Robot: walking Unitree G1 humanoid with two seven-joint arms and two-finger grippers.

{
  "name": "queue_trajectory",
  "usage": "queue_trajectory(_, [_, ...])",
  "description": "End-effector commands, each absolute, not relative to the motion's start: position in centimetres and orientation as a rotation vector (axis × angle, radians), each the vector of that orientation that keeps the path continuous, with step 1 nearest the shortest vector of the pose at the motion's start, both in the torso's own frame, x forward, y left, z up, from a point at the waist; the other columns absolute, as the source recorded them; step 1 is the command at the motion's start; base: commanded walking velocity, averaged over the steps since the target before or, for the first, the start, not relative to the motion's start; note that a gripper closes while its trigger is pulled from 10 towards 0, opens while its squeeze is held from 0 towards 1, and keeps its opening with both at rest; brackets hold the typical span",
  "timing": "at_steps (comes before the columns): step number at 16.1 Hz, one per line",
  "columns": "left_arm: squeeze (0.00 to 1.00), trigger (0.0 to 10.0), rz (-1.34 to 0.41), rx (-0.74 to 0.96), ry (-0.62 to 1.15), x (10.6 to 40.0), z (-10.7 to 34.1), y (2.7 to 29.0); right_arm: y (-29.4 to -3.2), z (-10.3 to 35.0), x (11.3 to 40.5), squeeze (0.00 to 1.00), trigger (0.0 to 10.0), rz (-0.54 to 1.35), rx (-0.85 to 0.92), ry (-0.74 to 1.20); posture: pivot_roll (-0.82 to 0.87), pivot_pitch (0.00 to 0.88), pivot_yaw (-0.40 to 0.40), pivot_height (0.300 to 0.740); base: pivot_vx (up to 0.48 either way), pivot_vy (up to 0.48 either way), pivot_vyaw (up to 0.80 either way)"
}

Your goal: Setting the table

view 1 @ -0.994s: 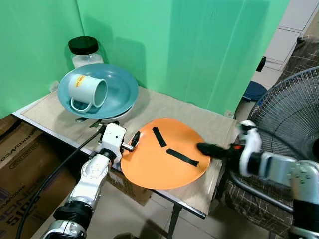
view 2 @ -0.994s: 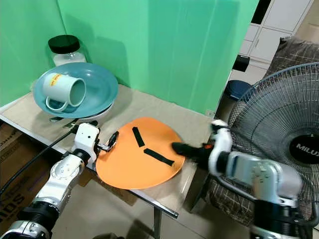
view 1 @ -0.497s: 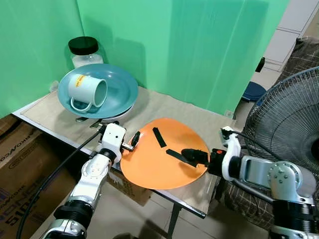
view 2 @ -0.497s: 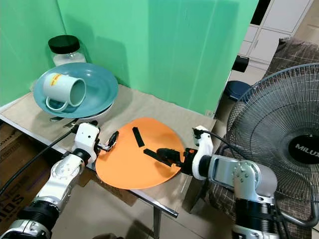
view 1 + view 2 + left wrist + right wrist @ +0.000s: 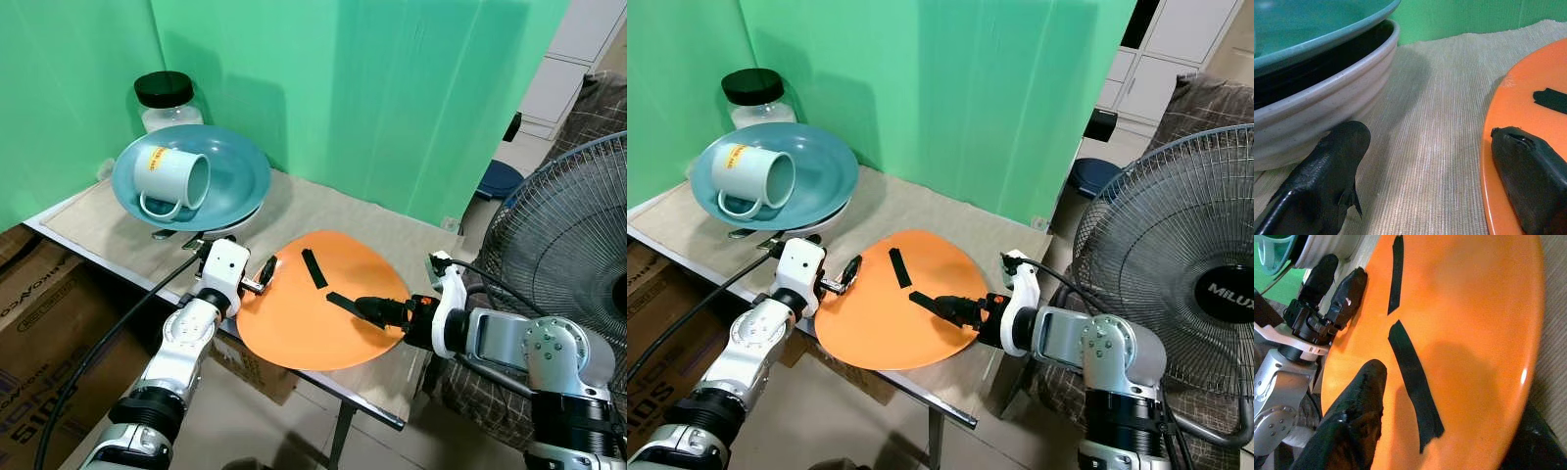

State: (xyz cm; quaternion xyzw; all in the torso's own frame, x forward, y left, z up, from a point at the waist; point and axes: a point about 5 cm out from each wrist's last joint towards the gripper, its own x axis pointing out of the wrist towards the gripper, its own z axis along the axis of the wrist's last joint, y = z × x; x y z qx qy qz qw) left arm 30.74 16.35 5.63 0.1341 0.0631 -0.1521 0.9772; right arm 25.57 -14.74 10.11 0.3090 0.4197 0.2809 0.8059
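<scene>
Two open grippers: right gripper advanced over orange plate; left gripper unmoved.

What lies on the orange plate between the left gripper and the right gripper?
Two black tape strips on the orange plate, seen from the left eye view, between the left gripper at its rim and the right gripper over its far side.

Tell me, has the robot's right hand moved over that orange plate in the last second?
Yes. The right gripper slid from the orange plate's right rim inward, toward the black tape strip near its middle.
</scene>
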Motion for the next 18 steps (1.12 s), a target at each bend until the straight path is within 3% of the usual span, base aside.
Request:
queue_trajectory(1, [0.0,10.0,-0.271,0.299,0.256,29.7,3.3,17.4,-15.3,10.8,25.6,0.0,0.0,0.604,0.665,0.869,0.04,0.0,-0.031,0.74,0.0,0.0,0.0])
queue_trajectory(14, [0.0,10.0,-0.282,0.302,0.238,30.2,3.7,17.0,-15.4,11.5,25.4,0.0,0.0,0.62,0.607,0.796,0.03,0.0,-0.022,0.74,0.0,0.0,0.0])
queue_trajectory(18, [0.0,10.0,-0.401,0.235,0.129,29.7,5.0,15.2,-16.3,12.1,25.1,0.0,0.0,0.618,0.647,0.764,0.03,0.0,-0.021,0.74,0.0,0.0,0.0])
